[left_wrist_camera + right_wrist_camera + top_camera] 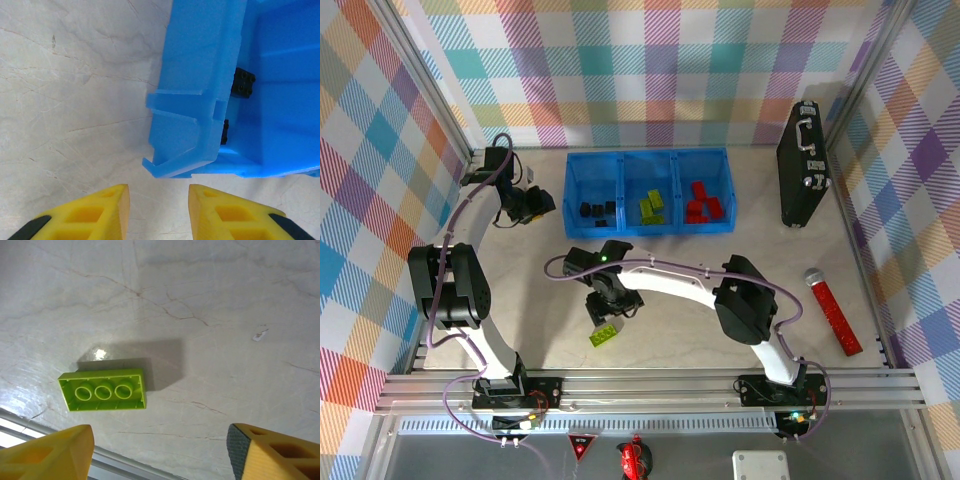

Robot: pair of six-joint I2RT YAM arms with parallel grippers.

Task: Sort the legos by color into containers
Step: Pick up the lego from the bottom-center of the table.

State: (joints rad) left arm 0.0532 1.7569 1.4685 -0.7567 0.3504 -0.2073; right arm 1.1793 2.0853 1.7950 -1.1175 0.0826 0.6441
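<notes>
A lime-green lego (102, 390) lies upside down on the table near its front edge, also visible from above (604, 335). My right gripper (160, 432) is open wide just above it, and the brick lies ahead of the left finger, not between the jaws. The blue containers (648, 190) stand at the back: black legos (595, 209) in the left compartment, green legos (652, 207) in the middle, red legos (702, 203) in the right. My left gripper (159, 192) hovers by the tray's left corner (200, 75), fingers apart and empty. Black legos (243, 82) show inside.
A black briefcase (801, 165) stands against the right wall. A long red stick (833, 310) lies at the right. The metal rail (115, 457) of the table's front edge runs just below the green brick. Plaid walls enclose the table.
</notes>
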